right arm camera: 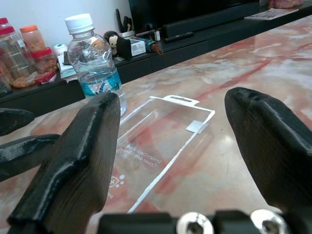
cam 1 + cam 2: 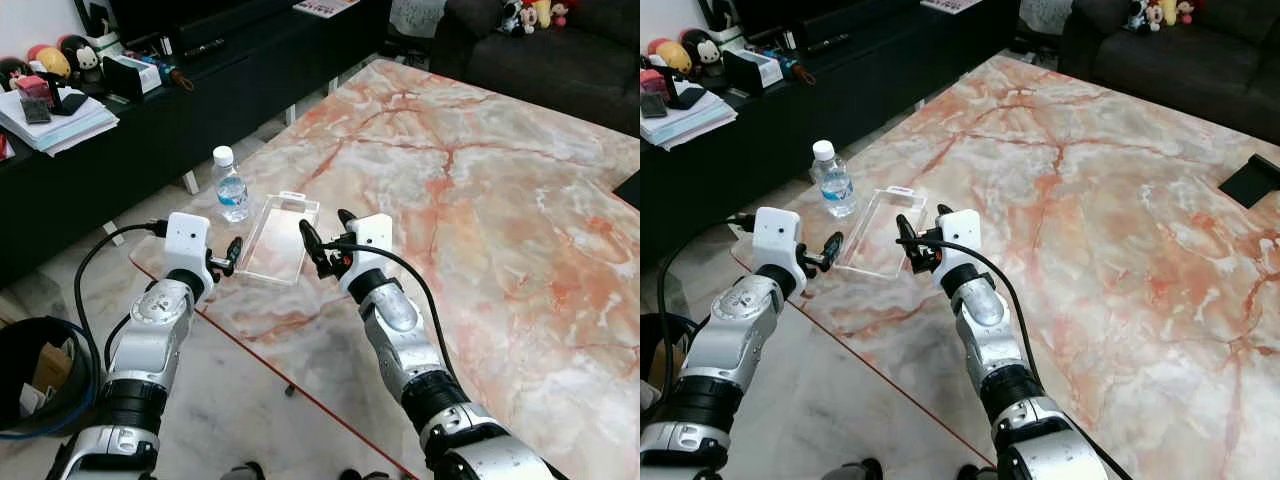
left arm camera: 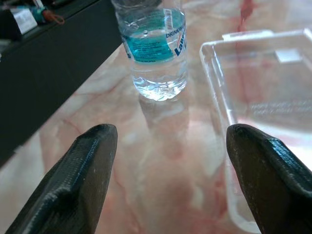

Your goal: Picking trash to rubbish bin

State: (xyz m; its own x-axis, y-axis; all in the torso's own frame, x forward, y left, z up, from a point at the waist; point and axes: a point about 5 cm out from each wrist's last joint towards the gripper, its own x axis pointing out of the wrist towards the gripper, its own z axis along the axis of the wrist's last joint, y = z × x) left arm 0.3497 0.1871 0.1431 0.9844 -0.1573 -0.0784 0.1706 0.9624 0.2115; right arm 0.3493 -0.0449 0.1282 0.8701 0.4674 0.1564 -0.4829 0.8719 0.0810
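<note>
Both wide: left pincer, right pincer flanking clear packaging; best closing evenly on edges.

Bottle top cut off in left wrist view; packaging runs past edge.

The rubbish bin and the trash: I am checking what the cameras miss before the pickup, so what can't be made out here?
- Rubbish bin: left eye view, cut off by the picture's left edge and crossed by the left arm's cable; contents unclear.
- Water bottle: left wrist view, cap cut off by the top edge.
- Clear plastic package: right wrist view, its printing too small to read; the right gripper's left finger hides part of its left side.
</note>
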